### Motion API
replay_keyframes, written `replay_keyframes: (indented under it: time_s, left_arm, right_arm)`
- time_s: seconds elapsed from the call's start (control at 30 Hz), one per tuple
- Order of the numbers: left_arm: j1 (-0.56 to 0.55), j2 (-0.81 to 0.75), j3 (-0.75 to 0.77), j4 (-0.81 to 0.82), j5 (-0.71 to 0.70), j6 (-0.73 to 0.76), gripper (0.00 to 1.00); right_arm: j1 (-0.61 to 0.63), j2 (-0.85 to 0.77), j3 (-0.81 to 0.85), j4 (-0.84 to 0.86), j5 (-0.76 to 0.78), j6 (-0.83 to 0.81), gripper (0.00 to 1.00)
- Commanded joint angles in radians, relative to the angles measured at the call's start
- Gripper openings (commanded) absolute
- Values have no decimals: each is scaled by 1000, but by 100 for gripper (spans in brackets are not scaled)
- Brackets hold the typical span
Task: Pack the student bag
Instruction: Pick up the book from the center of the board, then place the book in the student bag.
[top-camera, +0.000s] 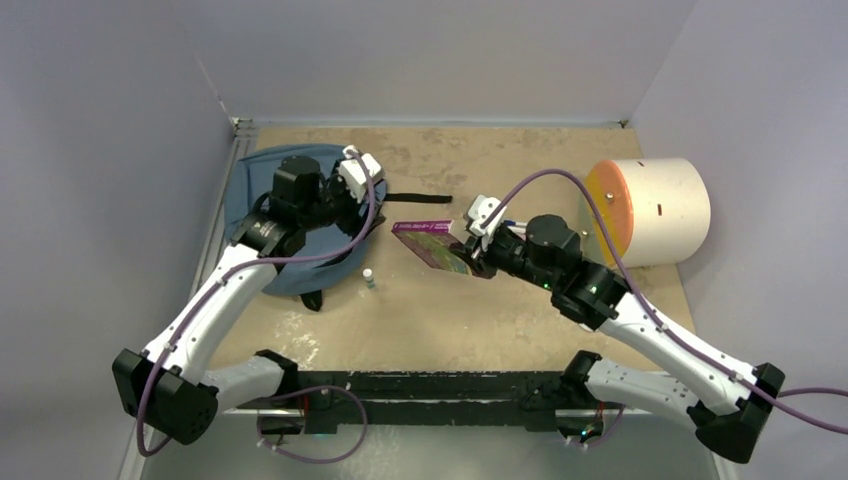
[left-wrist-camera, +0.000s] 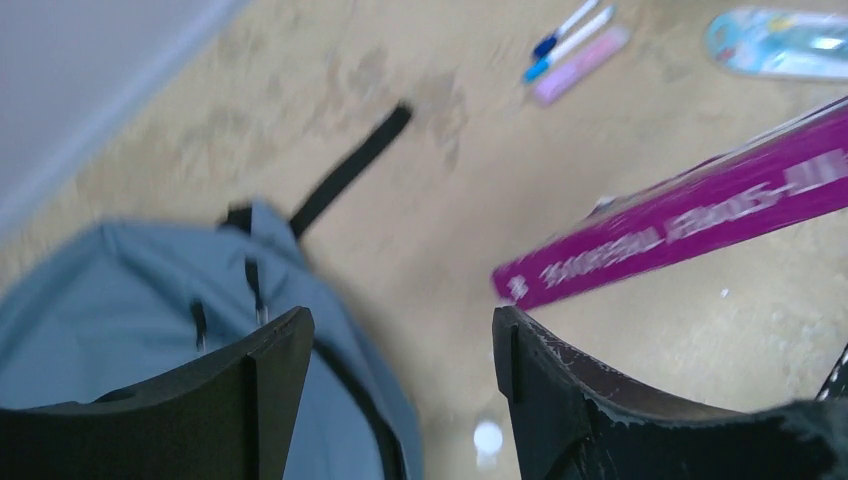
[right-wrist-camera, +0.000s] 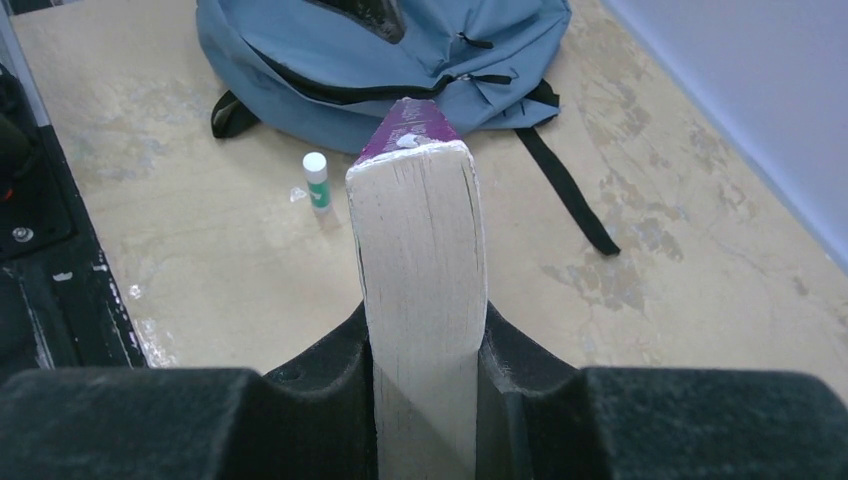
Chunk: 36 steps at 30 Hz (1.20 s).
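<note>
Right claw (right-wrist-camera: 421, 345) pinching purple book (right-wrist-camera: 418, 240); left claw (left-wrist-camera: 400, 335) hanging spread over backpack (left-wrist-camera: 100, 300) edge. Left wrist and top views showing pens (left-wrist-camera: 572, 40) on bench (left-wrist-camera: 450, 210).

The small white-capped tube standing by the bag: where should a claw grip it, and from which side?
Pinch the tube around its body just under the cap, coming straight down. It stands upright, narrow and round, and the student bag lies close beside it. The open left claw is probably the one to use; the right claw is shut on the book.
</note>
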<state>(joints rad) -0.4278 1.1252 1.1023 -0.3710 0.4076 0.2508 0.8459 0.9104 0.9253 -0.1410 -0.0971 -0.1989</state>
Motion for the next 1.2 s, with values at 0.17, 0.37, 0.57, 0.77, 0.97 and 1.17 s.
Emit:
replay_keyframes:
  time_s: [0.17,0.37,0.57,0.77,0.97,1.17]
  left_arm:
    - [57,23,2,-306,-311,-29,66]
    - [60,120,-12,-316,-302,14,63]
    - [60,237,-14,-335,-283,27,62]
    - [60,243,-49,-299,-416,39,63]
    - [60,263,-41,-285,-507,55,63]
    - [60,303,-23,-261,-546,54,59]
  right_arm:
    - [2,-45,-39,175,-44,103,0]
    - [2,-64,-49,168,-62,130,0]
    - [2,-80,-50,142,-69,141,0]
    - [2,-92,-67,142,-82,154,0]
    - [2,-76,-69,159,-100,160,0]
    - [2,-56,-69,174,-121,170,0]
